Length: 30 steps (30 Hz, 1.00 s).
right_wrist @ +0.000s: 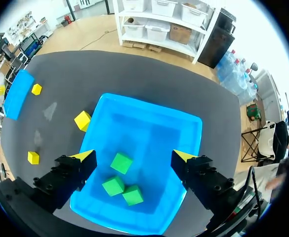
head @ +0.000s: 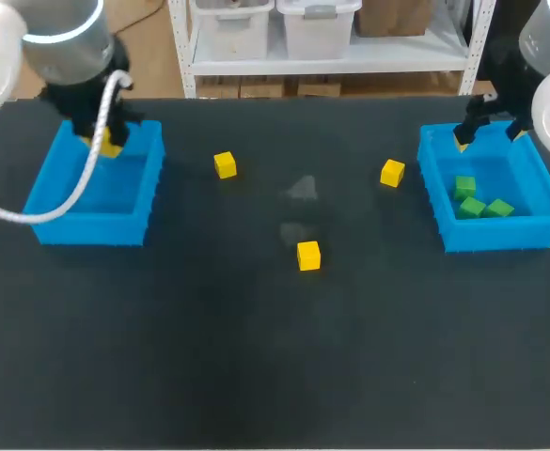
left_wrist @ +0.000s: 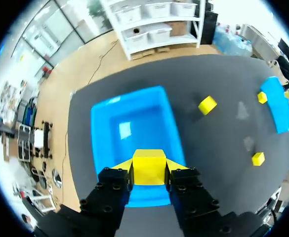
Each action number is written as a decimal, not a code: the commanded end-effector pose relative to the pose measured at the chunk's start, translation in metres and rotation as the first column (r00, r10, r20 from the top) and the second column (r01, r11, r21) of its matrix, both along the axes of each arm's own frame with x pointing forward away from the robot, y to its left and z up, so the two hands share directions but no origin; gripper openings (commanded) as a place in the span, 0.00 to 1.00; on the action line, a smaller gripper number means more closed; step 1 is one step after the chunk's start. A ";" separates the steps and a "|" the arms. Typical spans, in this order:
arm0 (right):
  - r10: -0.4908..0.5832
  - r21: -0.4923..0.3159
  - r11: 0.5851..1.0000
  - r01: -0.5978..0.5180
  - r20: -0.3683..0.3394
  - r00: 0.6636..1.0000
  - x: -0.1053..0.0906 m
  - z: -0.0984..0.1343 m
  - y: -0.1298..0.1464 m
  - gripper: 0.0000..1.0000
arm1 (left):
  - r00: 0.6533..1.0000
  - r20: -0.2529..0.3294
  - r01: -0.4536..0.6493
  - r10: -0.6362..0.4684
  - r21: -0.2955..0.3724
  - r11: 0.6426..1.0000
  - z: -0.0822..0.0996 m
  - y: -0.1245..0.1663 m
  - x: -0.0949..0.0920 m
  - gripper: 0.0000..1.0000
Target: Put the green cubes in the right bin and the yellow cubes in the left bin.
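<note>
A dark worktop (head: 162, 357) carries two blue bins, the left bin (head: 44, 193) near its left edge and the right bin (head: 444, 225) near its right edge. The left end effector (left_wrist: 149, 169) hangs over the back part of the left bin, its two yellow-tipped fingers closed on a held yellow cube (left_wrist: 149, 160) from both sides. The right end effector (right_wrist: 134, 156) hangs above the right bin with its fingers spread wide and nothing between them. Inside the right bin lie three green cubes: a rear green cube (head: 464, 186) toward the bin's middle, and a front pair of green cubes (head: 486, 208) close together near the front wall. Three more cubes sit loose on the worktop: a left yellow cube (head: 225, 164) toward the back edge, between the bins but nearer the left one, a right yellow cube (head: 393, 172) just beside the right bin's inner wall, and a middle yellow cube (head: 308, 255) near the worktop's centre.
</note>
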State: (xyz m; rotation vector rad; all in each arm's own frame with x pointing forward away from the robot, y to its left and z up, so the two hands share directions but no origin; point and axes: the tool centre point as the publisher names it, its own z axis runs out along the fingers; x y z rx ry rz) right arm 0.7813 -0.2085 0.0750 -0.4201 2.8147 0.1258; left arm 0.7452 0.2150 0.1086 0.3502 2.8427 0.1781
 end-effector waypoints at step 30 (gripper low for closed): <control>-0.004 -0.003 1.000 0.004 0.009 1.000 -0.004 0.000 0.000 1.00 | 0.798 -0.011 0.600 -0.603 -0.096 0.795 -0.022 -0.224 -0.051 1.00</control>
